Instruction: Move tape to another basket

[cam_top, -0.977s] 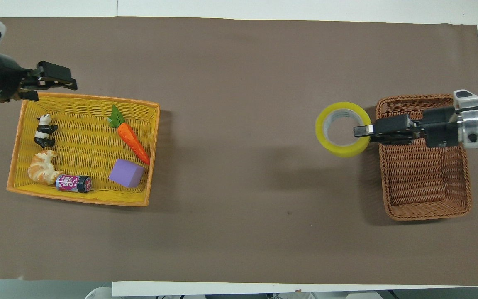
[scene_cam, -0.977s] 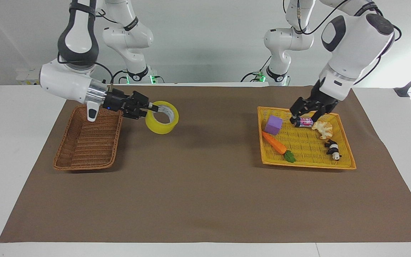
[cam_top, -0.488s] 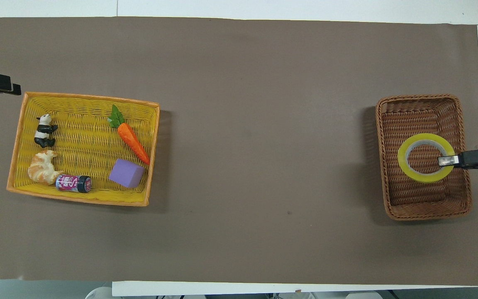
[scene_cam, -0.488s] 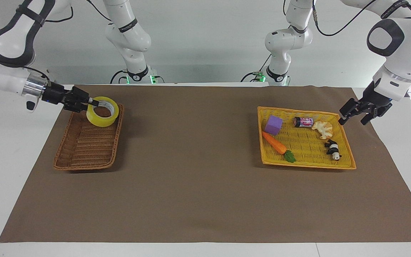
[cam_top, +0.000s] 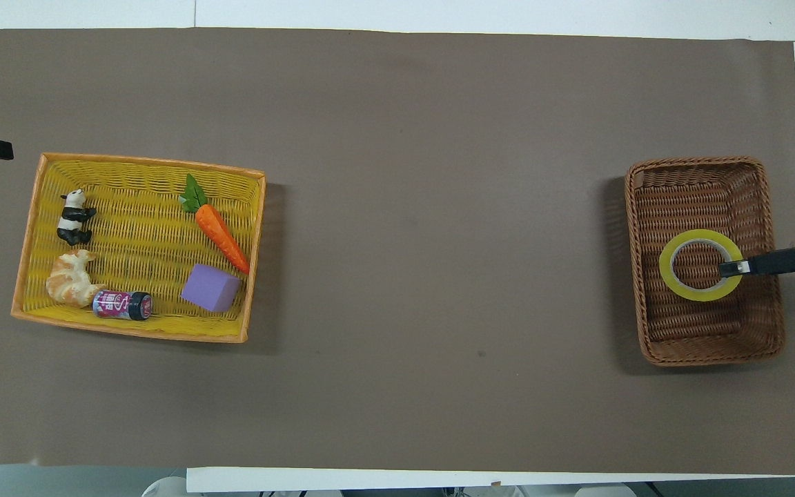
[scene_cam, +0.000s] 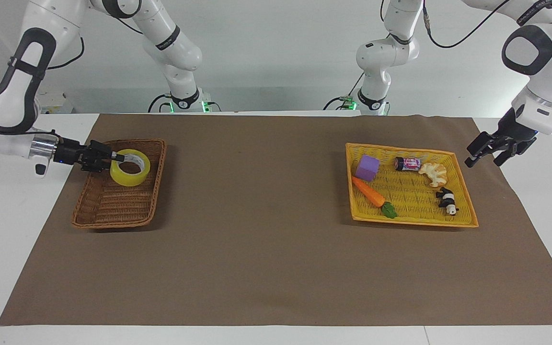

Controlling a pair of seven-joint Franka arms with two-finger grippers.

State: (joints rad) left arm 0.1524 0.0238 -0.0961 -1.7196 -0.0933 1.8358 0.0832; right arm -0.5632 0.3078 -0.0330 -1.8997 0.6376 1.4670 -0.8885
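The right pincer (scene_cam: 117,156) is clamped on the wall of the tape (scene_cam: 130,167), one finger inside the roll's hole, holding it flat over the basket (scene_cam: 108,211) at the right arm's end of the table. The left pincer (scene_cam: 487,154) hangs with fingers spread beside the yellow basket (scene_cam: 412,218).

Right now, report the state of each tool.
Left tool: open, holding nothing, beside the yellow basket.
Right tool: shut on the tape, over the brown basket.
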